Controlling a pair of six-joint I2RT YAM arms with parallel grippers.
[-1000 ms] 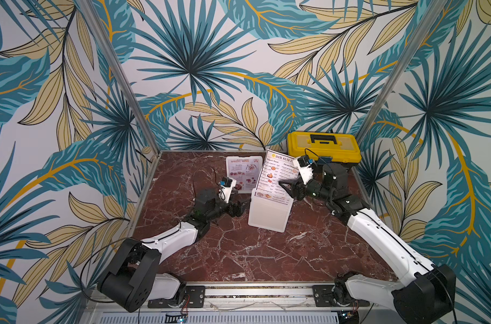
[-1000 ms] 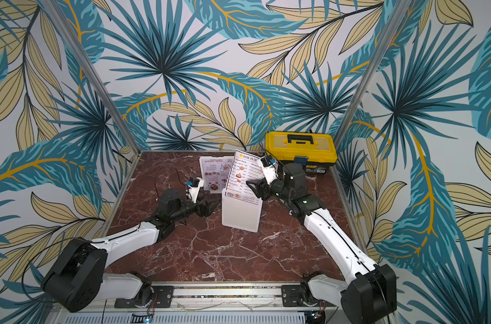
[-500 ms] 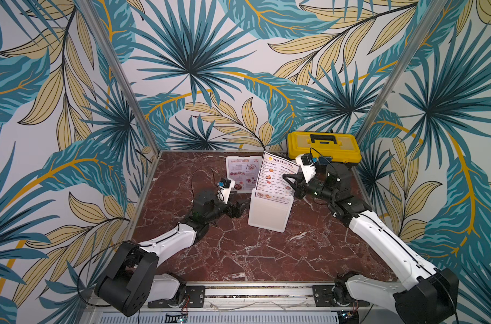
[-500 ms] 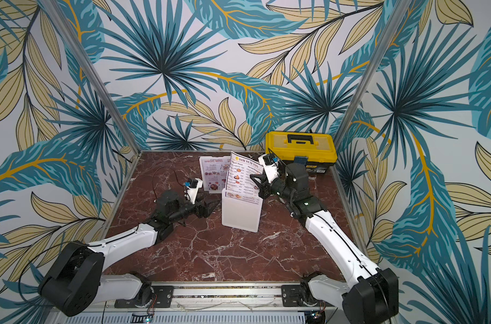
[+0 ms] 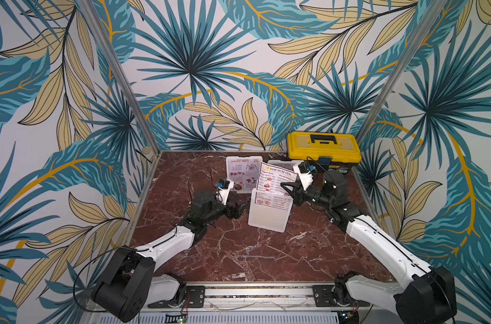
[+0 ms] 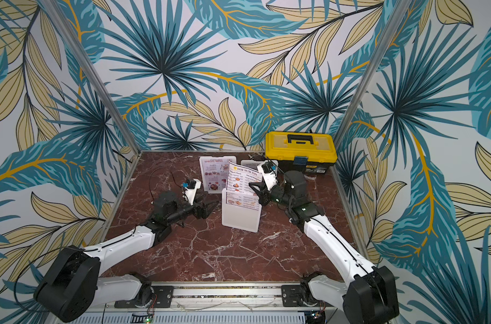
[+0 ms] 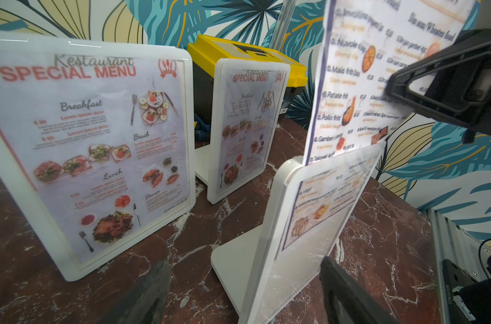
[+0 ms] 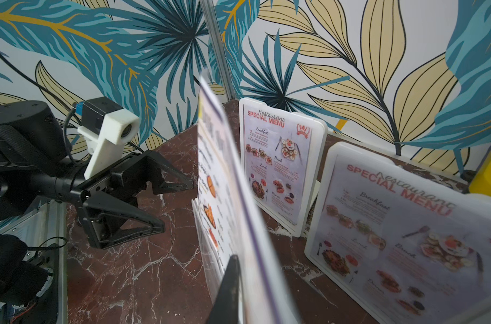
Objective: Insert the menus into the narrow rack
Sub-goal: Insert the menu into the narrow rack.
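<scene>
The white "DIM SUM INN" menu stands with its lower part inside the front white rack, its upper half sticking out. My right gripper is shut on the sheet's right edge above the rack; one finger lies against the sheet. My left gripper is open, its fingers just short of the rack's left edge. Two "SPECIAL MENU" sheets sit in white racks behind.
A yellow toolbox stands at the back right, close behind my right wrist. The two filled racks stand just behind the front one. Patterned walls close in the red marble table on three sides.
My right gripper has shifted left and closed on the menu's right edge, and the sheet now stands straighter in the rack. The left arm has barely moved.
</scene>
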